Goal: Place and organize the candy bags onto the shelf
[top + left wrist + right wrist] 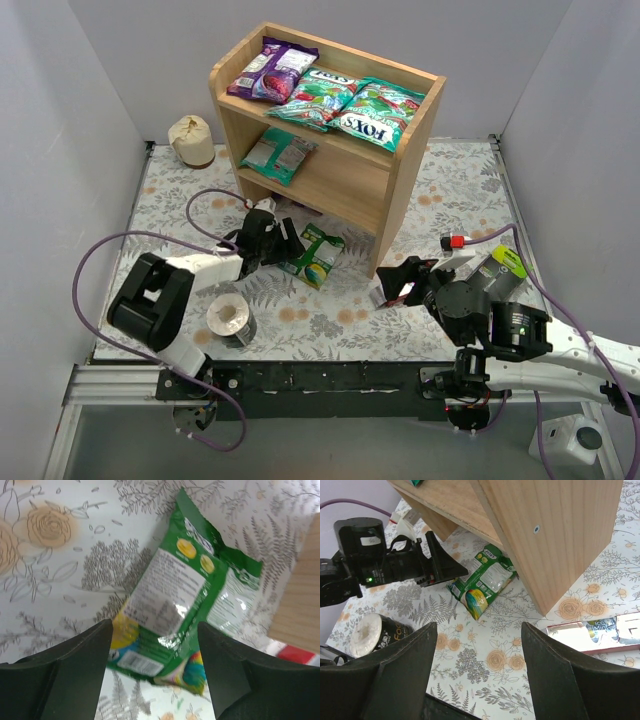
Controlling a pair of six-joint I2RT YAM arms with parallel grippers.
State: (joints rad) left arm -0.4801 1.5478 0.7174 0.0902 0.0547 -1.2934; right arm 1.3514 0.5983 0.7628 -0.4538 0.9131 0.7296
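Note:
The wooden shelf (406, 170) holds a purple candy bag (271, 68) and two green FOX'S bags (318, 98) (379, 112) on its top tier. Another green bag (278, 153) lies on the lower tier. One more green bag (319, 255) (170, 605) (482, 582) lies flat on the table in front of the shelf. My left gripper (290, 245) (155, 650) is open just beside it, the bag's near end showing between the fingers, untouched. My right gripper (395, 285) (475, 650) hangs open over bare table, right of the shelf's front corner.
A grey tape roll (232, 318) (370, 632) stands by the left arm. A slim red-and-white box (600, 630) lies under the right gripper's side. A beige round object (191, 140) sits left of the shelf. A green-yellow item (505, 262) lies at right.

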